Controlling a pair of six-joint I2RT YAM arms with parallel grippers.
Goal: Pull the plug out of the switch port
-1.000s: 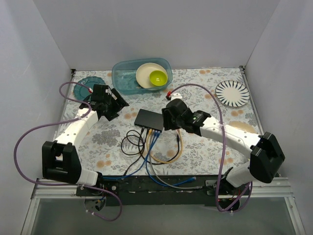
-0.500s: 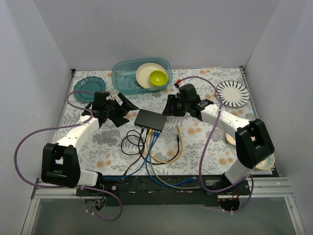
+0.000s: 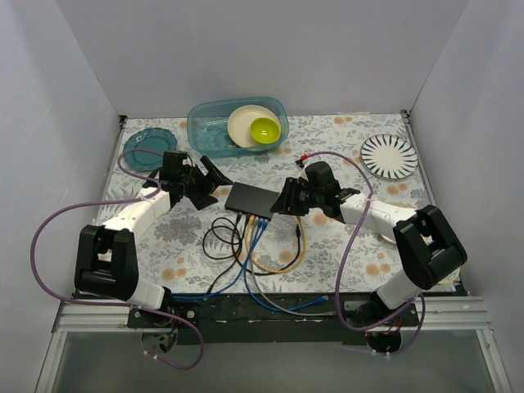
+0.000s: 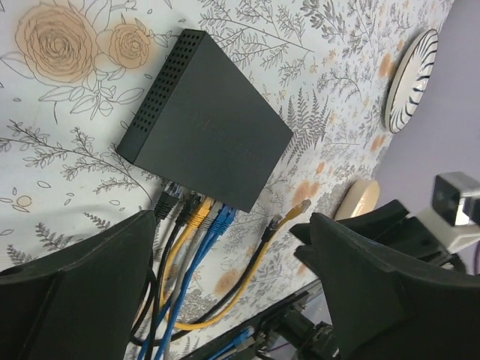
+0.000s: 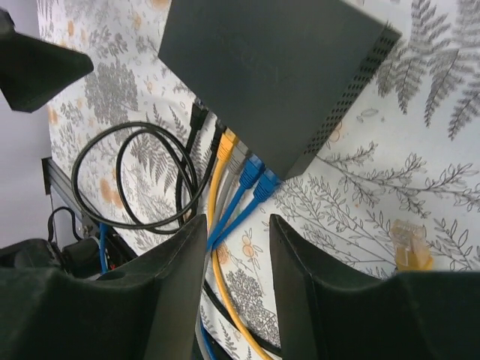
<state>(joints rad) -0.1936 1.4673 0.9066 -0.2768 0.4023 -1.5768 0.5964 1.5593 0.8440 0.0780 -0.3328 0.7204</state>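
— Right, nearest the bases?
— Cables, one bundle: black, yellow, blue, looped on the floral cloth.
— Next?
— Plugs, one row, seated in the near edge of the switch: black, yellow, grey, two blue. One loose yellow plug, lying apart to the right, in no port.
— The switch itself?
— Flat at table centre, between both arms, ports facing the bases.
— Grippers?
— Left gripper: just left of the switch, fingers spread wide, holding nothing. Right gripper: just beside the switch's right end, fingers parted by a narrower gap, empty, the blue plugs lined up beyond that gap.
— Farther back?
— Teal tub holding a green bowl; striped plate, far right.
— Step in hand?
— Approach, by my reading; no plug gripped yet.
— Next move?
— Probably the right gripper eases onto one blue plug, closes on its body, presses the latch and draws straight toward the bases. The left may need to pin the switch against sliding.
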